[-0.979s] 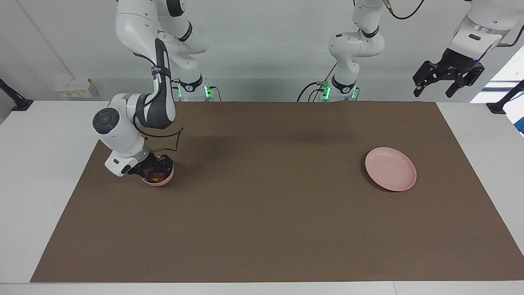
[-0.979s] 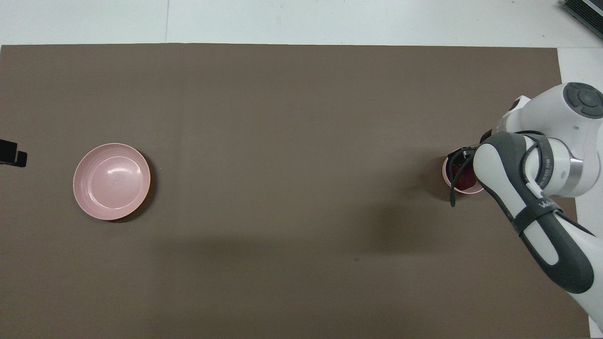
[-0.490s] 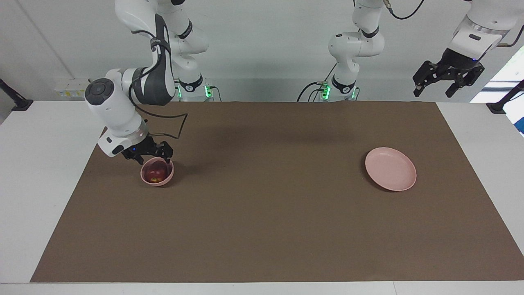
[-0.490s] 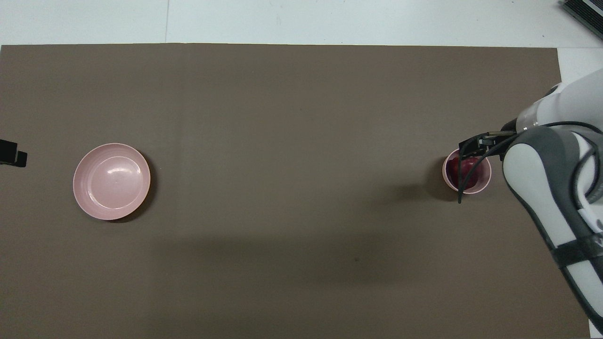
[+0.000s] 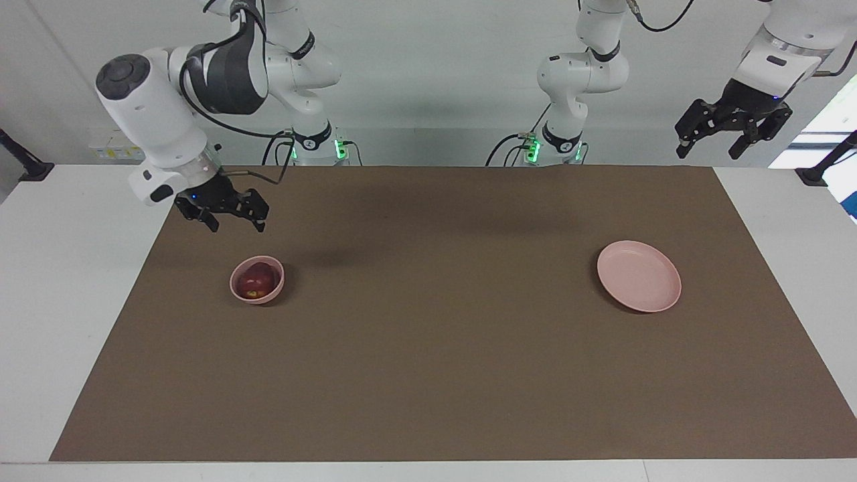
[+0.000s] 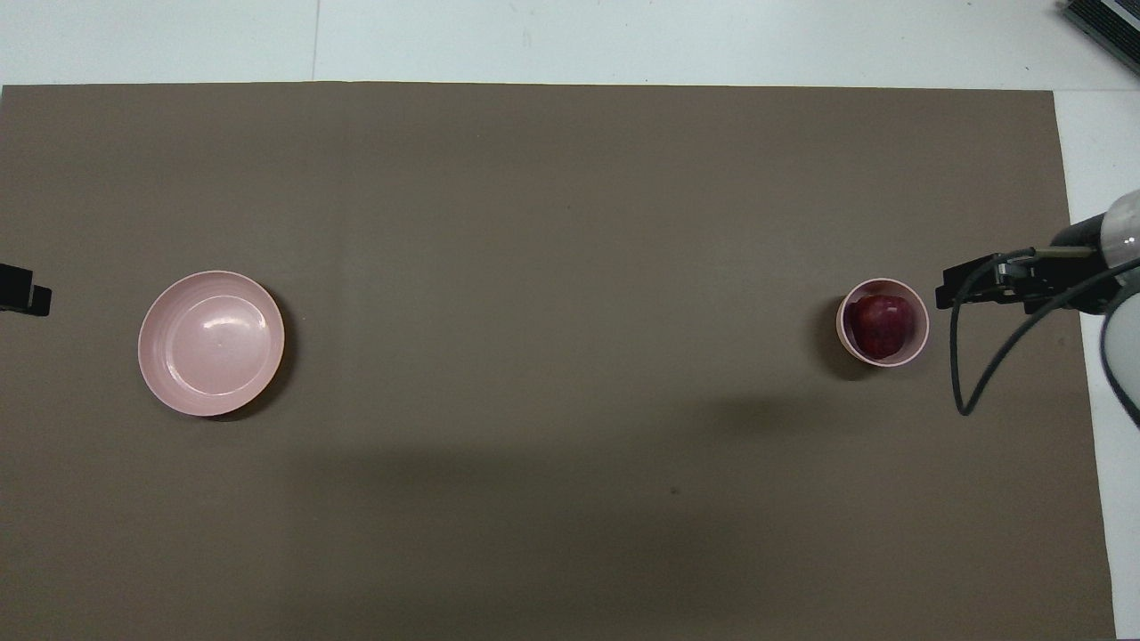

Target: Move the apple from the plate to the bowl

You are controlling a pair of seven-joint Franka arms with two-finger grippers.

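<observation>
Brown mat (image 5: 428, 375) holds the bowl (image 5: 236, 289) cradling the apple (image 5: 257, 279), plate (image 5: 639, 276) bare; right gripper (image 5: 227, 217) hangs released above, left gripper (image 5: 711, 140) waits, open

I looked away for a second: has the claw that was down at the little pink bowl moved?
Yes. The right gripper has lifted up and away from the bowl, toward the right arm's end of the table, leaving the apple inside.

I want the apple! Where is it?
In both views, the apple sits in the bowl, toward the right arm's end of the table.
</observation>
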